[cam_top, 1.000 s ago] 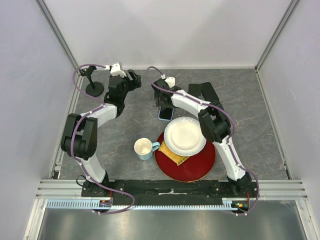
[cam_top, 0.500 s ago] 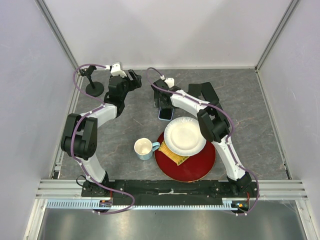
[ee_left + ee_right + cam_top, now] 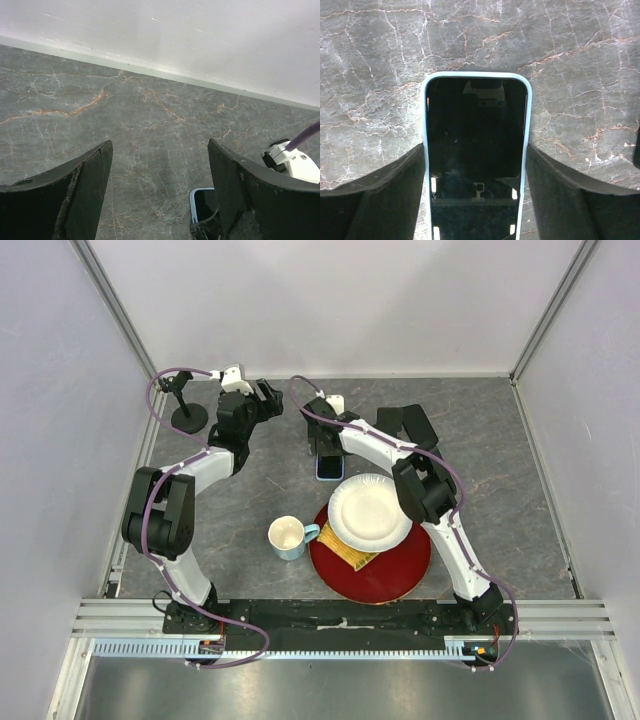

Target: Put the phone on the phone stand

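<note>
The phone (image 3: 475, 120), in a light blue case, lies flat on the grey table (image 3: 500, 470) with its screen up, near the middle and just beyond the white plate (image 3: 368, 510). The right gripper (image 3: 475, 148) is lowered over it. In the right wrist view its two fingers (image 3: 380, 200) stand wide apart, one against each long edge of the phone, so it grips the phone by its sides. The phone stand (image 3: 186, 408) is at the far left of the table, well apart from the phone. The left gripper (image 3: 160, 190) hovers between the stand and the phone. Its jaws are wide apart and hold nothing, with only bare table between them. The white plate rests on a red plate (image 3: 385, 565), and a cup (image 3: 288, 537) stands just beside them on the left.
</note>
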Available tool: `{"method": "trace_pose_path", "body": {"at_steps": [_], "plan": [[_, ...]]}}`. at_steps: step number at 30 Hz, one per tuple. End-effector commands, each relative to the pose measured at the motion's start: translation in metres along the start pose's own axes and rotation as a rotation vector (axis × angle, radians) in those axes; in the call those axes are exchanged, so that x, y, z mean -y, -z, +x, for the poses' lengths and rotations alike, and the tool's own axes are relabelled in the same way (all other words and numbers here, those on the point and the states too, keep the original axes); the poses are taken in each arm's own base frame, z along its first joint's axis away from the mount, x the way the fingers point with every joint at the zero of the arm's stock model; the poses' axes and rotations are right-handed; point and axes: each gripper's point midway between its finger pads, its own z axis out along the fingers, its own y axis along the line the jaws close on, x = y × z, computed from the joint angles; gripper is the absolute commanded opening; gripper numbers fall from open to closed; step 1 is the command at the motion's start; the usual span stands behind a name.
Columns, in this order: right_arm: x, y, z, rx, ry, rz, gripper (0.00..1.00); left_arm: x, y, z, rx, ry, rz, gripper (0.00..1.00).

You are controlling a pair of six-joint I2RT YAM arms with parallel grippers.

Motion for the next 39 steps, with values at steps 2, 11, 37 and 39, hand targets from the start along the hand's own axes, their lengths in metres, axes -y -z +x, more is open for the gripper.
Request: {"method": "trace_pose_path", "body": {"at_steps": [2,11,37,39], "plan": [[-0.024,-0.002,0.003,0.001,0.053,-0.090,0.64,0.008,-0.005,-0.025,0.077,0.031,0.025,0.83],[-0.030,-0.003,-0.016,0.097,0.315,-0.153,0.00,0.009,-0.010,-0.021,0.030,0.052,0.060,0.83],[-0.047,0.114,-0.088,0.968,1.135,-0.577,0.00,0.068,-0.010,-0.005,-0.281,0.286,0.851,0.80],[-0.036,0.108,-0.084,0.958,1.132,-0.615,0.00,0.077,-0.004,-0.001,-0.300,0.253,0.904,0.80]]}}
